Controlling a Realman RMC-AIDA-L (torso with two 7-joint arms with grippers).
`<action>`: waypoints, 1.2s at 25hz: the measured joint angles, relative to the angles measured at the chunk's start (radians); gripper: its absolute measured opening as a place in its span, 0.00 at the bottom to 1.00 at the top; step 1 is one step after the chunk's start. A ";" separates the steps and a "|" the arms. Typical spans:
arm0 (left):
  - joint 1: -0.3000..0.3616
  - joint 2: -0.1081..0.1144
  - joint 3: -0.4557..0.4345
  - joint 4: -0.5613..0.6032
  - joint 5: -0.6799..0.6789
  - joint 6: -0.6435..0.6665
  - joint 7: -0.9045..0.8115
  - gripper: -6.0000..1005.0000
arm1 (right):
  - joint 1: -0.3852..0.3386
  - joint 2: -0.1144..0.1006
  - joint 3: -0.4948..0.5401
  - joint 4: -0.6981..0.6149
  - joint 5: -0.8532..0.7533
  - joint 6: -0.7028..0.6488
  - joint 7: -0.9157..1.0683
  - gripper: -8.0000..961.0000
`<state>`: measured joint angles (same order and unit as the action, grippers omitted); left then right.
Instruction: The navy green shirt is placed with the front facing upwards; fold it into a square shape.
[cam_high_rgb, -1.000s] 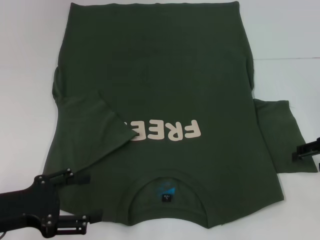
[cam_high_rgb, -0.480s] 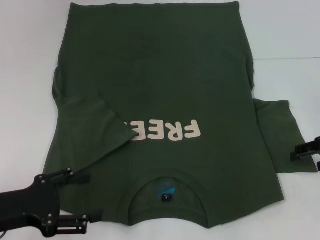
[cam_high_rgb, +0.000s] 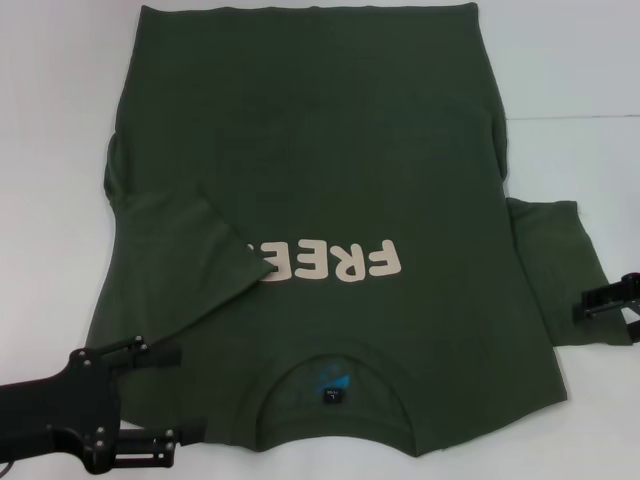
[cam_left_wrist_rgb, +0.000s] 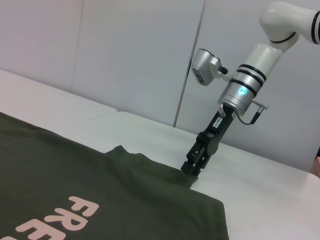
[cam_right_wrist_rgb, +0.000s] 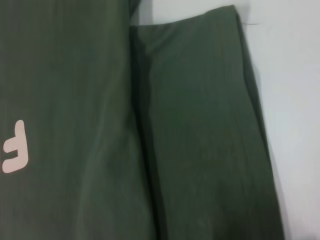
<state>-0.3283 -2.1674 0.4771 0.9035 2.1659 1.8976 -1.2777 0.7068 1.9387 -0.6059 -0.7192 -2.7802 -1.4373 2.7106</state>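
The navy green shirt (cam_high_rgb: 320, 150) lies flat on the white table, collar (cam_high_rgb: 335, 352) nearest me and cream lettering (cam_high_rgb: 340, 262) facing up. Its left sleeve (cam_high_rgb: 190, 255) is folded inward over the body and covers the end of the lettering. The right sleeve (cam_high_rgb: 555, 265) still sticks out flat. My left gripper (cam_high_rgb: 190, 393) is open at the near left, its fingers straddling the shirt's shoulder edge. My right gripper (cam_high_rgb: 603, 302) sits at the sleeve's outer near edge; the left wrist view shows the right gripper (cam_left_wrist_rgb: 192, 167) touching the cloth. The right wrist view shows the sleeve (cam_right_wrist_rgb: 200, 125) from close above.
White table (cam_high_rgb: 50, 150) surrounds the shirt, with bare strips on the left and on the right (cam_high_rgb: 580, 80). A pale wall (cam_left_wrist_rgb: 125, 55) stands behind the table's far side. A seam line in the table (cam_high_rgb: 570, 117) runs off the shirt's right edge.
The right gripper has crept a little inward over the right sleeve's edge. The left gripper and the shirt have not moved.
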 joint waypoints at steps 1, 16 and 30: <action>0.000 0.000 0.000 0.000 0.000 0.000 0.000 0.93 | 0.001 0.000 0.000 0.003 0.000 0.000 -0.002 0.95; -0.002 0.000 0.000 0.000 0.000 -0.001 -0.001 0.93 | 0.007 -0.007 0.003 0.035 0.048 0.001 -0.019 0.95; -0.008 0.001 0.000 -0.008 0.000 -0.004 -0.002 0.93 | 0.006 -0.011 0.006 0.049 0.061 0.011 -0.024 0.95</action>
<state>-0.3359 -2.1669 0.4770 0.8951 2.1659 1.8931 -1.2793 0.7132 1.9280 -0.5998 -0.6703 -2.7196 -1.4264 2.6870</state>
